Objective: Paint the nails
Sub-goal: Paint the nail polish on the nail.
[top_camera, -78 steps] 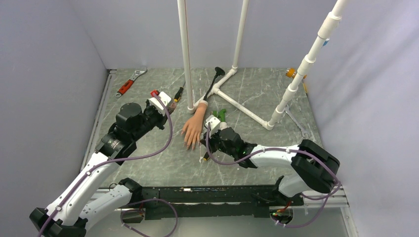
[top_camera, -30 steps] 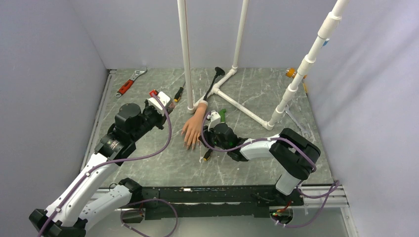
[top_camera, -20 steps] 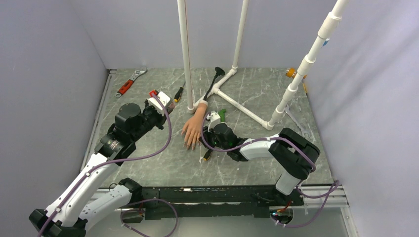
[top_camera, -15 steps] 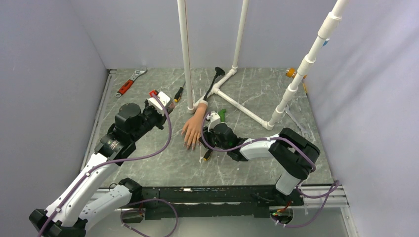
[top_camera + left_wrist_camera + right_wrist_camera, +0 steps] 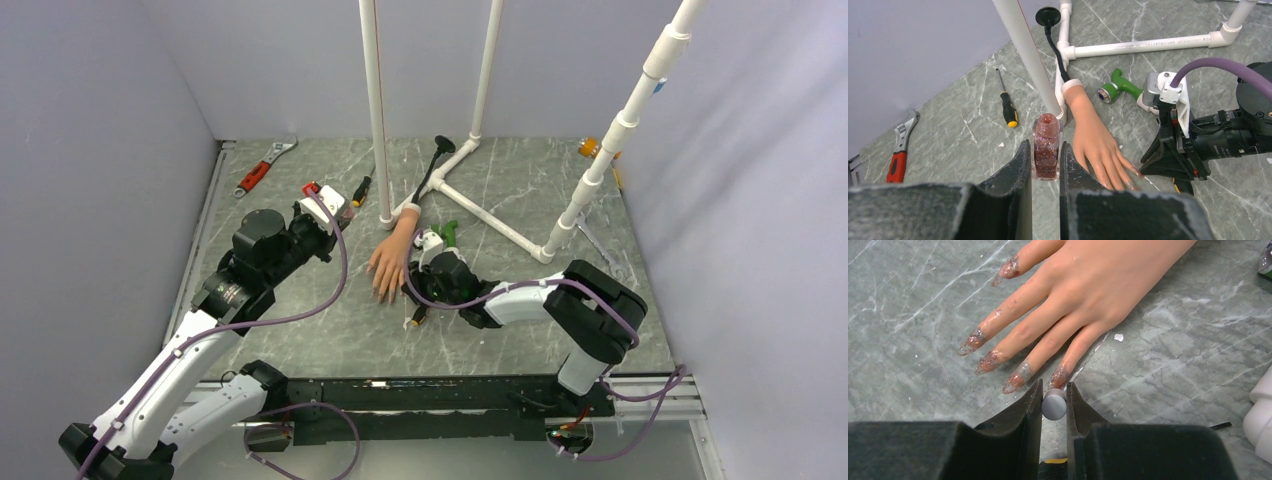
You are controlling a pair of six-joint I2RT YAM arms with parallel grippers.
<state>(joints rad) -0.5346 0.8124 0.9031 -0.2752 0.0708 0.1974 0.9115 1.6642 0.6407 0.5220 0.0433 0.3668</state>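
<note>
A peach mannequin hand (image 5: 392, 256) lies palm down, fingers toward me. Its long nails (image 5: 989, 361) carry patchy reddish glitter polish. My right gripper (image 5: 1054, 391) is shut on the grey round cap of the polish brush (image 5: 1054, 406), seen end-on, right at the tip of the little finger's nail (image 5: 1059, 376). The brush itself is hidden behind the cap. In the top view this gripper (image 5: 414, 288) sits by the fingertips. My left gripper (image 5: 1046, 150) is shut on an open bottle of red glitter polish (image 5: 1046, 145), held upright left of the hand (image 5: 1094, 137).
White PVC pipe frame (image 5: 497, 213) stands behind the hand, one upright (image 5: 1024, 45) close to the bottle. A yellow-handled screwdriver (image 5: 1008, 107), a red-handled wrench (image 5: 262, 170), a green tool (image 5: 1118, 85) and a black-handled tool (image 5: 433, 163) lie around. A yellow-and-black handle (image 5: 417, 317) lies under my right gripper.
The right arm has folded its elbow in and brought the gripper slightly nearer the fingertips since the earliest frame. In the last second almost nothing moves. The left arm stays still.
</note>
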